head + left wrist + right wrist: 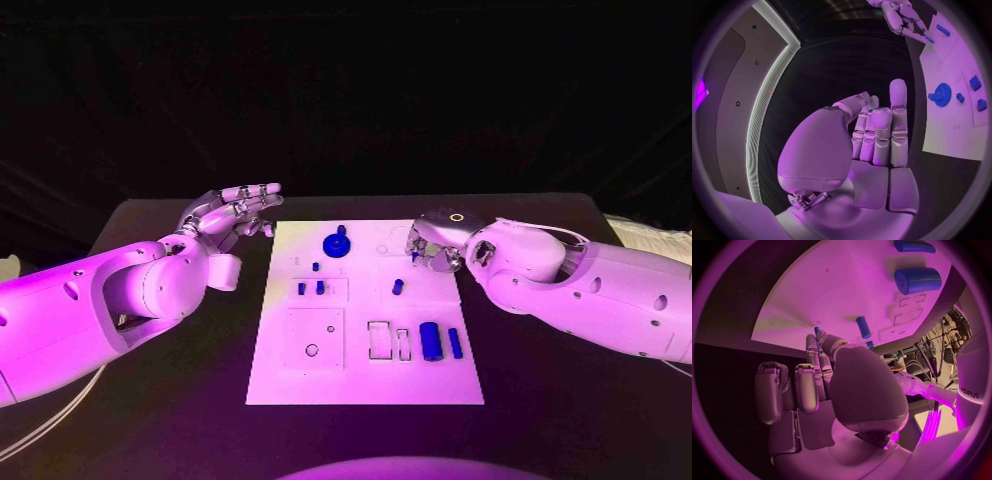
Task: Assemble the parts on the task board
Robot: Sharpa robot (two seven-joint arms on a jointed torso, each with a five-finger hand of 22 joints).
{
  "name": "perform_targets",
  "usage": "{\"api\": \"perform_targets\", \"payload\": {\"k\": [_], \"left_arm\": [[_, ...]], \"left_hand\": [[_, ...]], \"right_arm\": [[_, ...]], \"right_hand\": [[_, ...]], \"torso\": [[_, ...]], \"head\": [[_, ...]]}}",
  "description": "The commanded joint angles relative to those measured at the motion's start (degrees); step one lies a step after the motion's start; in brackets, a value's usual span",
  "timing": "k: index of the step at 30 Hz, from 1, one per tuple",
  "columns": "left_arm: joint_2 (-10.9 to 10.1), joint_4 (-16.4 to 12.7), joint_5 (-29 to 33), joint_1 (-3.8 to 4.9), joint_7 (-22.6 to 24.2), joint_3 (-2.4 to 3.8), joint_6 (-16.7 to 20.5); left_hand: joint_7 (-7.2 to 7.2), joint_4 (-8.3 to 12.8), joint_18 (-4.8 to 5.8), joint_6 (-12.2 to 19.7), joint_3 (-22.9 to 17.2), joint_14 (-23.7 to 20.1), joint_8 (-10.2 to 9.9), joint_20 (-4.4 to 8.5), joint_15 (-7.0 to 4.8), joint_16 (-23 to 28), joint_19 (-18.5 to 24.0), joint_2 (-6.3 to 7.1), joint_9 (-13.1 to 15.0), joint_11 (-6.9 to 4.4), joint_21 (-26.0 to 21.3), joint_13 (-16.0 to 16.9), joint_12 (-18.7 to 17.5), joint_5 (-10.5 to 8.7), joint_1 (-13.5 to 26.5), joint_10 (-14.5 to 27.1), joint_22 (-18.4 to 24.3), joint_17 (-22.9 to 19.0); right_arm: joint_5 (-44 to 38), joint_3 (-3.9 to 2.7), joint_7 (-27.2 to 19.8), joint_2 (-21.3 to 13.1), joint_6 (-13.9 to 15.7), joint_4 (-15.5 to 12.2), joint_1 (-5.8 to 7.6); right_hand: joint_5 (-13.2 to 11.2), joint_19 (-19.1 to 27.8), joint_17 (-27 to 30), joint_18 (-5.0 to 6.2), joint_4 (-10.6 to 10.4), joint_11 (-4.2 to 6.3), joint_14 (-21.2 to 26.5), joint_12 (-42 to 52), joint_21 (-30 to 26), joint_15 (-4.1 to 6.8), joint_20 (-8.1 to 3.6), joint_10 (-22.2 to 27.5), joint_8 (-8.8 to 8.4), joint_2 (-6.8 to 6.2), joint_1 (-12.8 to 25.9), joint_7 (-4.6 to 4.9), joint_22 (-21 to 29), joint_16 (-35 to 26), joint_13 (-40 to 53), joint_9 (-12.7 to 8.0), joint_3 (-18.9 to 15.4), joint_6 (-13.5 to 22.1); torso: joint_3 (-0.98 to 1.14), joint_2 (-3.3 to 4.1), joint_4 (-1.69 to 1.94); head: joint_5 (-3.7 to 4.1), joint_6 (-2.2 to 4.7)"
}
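Hands sit at both sides of the white task board [296, 375], which lies flat on the black surface [159, 420].

The left hand [231, 212] is off the board, just beside its far left corner. Its fingers [898, 107] are straight and close together, and it holds nothing. The blue gear [336, 244] lies on the board a little way to this hand's right. Two small blue blocks [310, 288] lie nearer the robot than the gear.

The right hand [437, 243] is over the far right part of the board. Its fingers [820, 342] point down at the board, and a small blue part [816, 330] shows at their tips. It looks pinched there, but the part is very small and I cannot be sure. A short blue peg [397, 287] lies on the board near this hand, a bit closer to the robot. Further from the hand, at the near right part of the board, lies a fat blue cylinder [430, 340]. A thin blue rod [454, 343] lies just beside it.
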State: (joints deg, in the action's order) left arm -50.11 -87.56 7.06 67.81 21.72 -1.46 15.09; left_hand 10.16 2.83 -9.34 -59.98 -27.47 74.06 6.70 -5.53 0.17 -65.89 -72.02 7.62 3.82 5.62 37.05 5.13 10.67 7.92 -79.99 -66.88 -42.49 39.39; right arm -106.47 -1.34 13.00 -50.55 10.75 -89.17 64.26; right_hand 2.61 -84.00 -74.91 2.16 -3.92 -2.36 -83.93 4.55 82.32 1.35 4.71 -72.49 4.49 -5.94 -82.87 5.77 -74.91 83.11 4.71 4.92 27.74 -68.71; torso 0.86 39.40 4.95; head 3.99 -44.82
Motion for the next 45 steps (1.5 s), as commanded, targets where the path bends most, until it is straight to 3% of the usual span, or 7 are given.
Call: {"api": "perform_targets", "payload": {"k": [1, 7, 17, 23, 28, 36, 45], "left_arm": [[0.2, 0.01, -0.34, 0.02, 0.52, 0.03, -0.05], [0.22, 0.06, -0.34, 0.02, 0.72, 0.03, 0.27], [0.28, -0.12, -0.34, -0.16, 1.14, 0.03, 0.61], [0.41, -0.3, -0.34, -0.28, 1.43, 0.03, 0.71], [0.49, -0.45, -0.33, -0.35, 1.5, 0.03, 0.68], [0.71, -0.83, -0.31, -0.42, 1.47, 0.02, 0.45], [0.75, -1.21, -0.3, -0.44, 1.4, 0.02, 0.33]], "left_hand": [[0.28, -0.34, -0.9, 1.17, 0.9, -0.17, -0.5, -0.38, 0.5, -0.15, 0.43, 0.15, -0.08, 0.25, -0.18, -0.18, 0.3, -0.14, 0.77, 1.36, -0.07, -0.15], [0.38, -0.3, -0.92, 1.54, 1.2, -0.26, -0.5, -0.5, 0.59, -0.22, 0.5, 0.14, -0.04, 0.38, -0.25, -0.2, 0.49, -0.3, 0.93, 1.84, -0.06, -0.25], [0.58, -0.18, -0.96, 2.21, 1.63, -0.41, -0.49, -0.7, 0.77, -0.41, 0.59, 0.08, -0.01, 0.59, -0.35, -0.25, 0.86, -0.34, 1.13, 2.72, -0.03, -0.3], [0.58, -0.18, -0.96, 2.21, 1.63, -0.41, -0.49, -0.7, 0.77, -0.41, 0.59, 0.08, -0.01, 0.59, -0.35, -0.25, 0.86, -0.34, 1.13, 2.72, -0.03, -0.3], [0.58, -0.18, -0.96, 2.21, 1.63, -0.41, -0.49, -0.7, 0.77, -0.41, 0.59, 0.08, -0.01, 0.59, -0.35, -0.25, 0.86, -0.34, 1.13, 2.72, -0.03, -0.3], [0.6, -0.14, -0.96, 2.29, 1.68, -0.44, -0.47, -0.73, 0.79, -0.42, 0.6, 0.06, -0.01, 0.62, -0.36, -0.25, 0.93, -0.33, 1.13, 2.84, -0.03, -0.37], [0.61, -0.08, -0.97, 2.35, 1.69, -0.42, -0.44, -0.75, 0.8, -0.5, 0.6, 0.0, 0.01, 0.62, -0.36, -0.25, 1.03, -0.3, 1.08, 2.91, -0.03, -0.26]], "right_arm": [[0.01, -0.07, -0.07, -0.39, 1.15, -0.62, 0.16], [0.55, -0.22, -0.3, -1.4, 1.67, -2.62, 0.35], [2.24, -0.79, -3.24, -1.95, 5.35, -9.85, 0.35], [2.8, -0.82, -4.48, -0.16, 5.68, -12.4, -0.49], [2.79, -0.69, -5.32, 2.0, 5.31, -12.73, -2.31], [1.85, -0.53, -6.89, 5.42, 4.39, -11.63, -5.82], [2.06, -0.11, -7.12, 7.49, 2.78, -9.83, -6.74]], "right_hand": [[0.15, -0.27, -3.64, 0.71, 0.39, -0.08, -4.14, -0.41, -0.17, 0.31, -0.32, -0.27, 0.07, 0.17, 0.4, 0.24, -2.43, -0.15, -0.15, 0.06, -0.08, -0.22], [0.14, -0.29, -3.66, 0.7, 0.39, -0.11, -4.14, -0.46, -0.16, 0.29, -0.31, -0.3, 0.05, 0.04, 0.56, 0.25, -2.45, -0.13, -0.21, 0.07, -0.15, -0.24], [0.19, -0.4, -3.82, 0.66, 0.76, -0.31, -4.17, -0.5, -0.05, 0.21, -0.26, -0.59, -0.02, -0.2, 0.44, 0.53, -2.62, -0.01, -0.32, 0.12, -0.06, -0.33], [0.21, -0.43, -3.87, 0.65, 0.99, -0.42, -4.18, -0.56, -0.03, 0.13, -0.21, -0.7, -0.07, -0.15, 0.29, 0.69, -2.64, 0.04, -0.41, 0.14, 0.1, -0.37], [0.22, -0.41, -3.87, 0.67, 1.13, -0.52, -4.18, -0.62, -0.07, 0.08, -0.17, -0.72, -0.13, -0.11, 0.22, 0.8, -2.58, 0.05, -0.47, 0.15, 0.19, -0.35], [0.24, -0.39, -3.85, 0.68, 1.37, -0.66, -4.18, -0.71, -0.11, -0.02, -0.09, -0.72, -0.23, -0.05, 0.11, 0.97, -2.5, 0.05, -0.57, 0.16, 0.33, -0.3], [0.25, -0.36, -3.84, 0.7, 1.44, -0.73, -4.17, -0.74, -0.15, -0.07, -0.06, -0.72, -0.27, -0.01, 0.1, 1.04, -2.44, 0.05, -0.61, 0.16, 0.38, -0.28]], "torso": [[0.0, 0.0, -0.02], [0.02, 0.0, -0.04], [0.03, -0.03, 0.15], [-0.11, -0.01, 0.09], [-0.14, -0.02, 0.04], [-0.09, 0.06, 0.03], [-0.07, 0.06, -0.13]], "head": [[0.04, -0.01], [-0.04, -0.04], [-0.47, 0.08], [-1.71, -0.09], [-3.11, -0.66], [-4.33, -1.02], [-4.81, -1.34]]}}
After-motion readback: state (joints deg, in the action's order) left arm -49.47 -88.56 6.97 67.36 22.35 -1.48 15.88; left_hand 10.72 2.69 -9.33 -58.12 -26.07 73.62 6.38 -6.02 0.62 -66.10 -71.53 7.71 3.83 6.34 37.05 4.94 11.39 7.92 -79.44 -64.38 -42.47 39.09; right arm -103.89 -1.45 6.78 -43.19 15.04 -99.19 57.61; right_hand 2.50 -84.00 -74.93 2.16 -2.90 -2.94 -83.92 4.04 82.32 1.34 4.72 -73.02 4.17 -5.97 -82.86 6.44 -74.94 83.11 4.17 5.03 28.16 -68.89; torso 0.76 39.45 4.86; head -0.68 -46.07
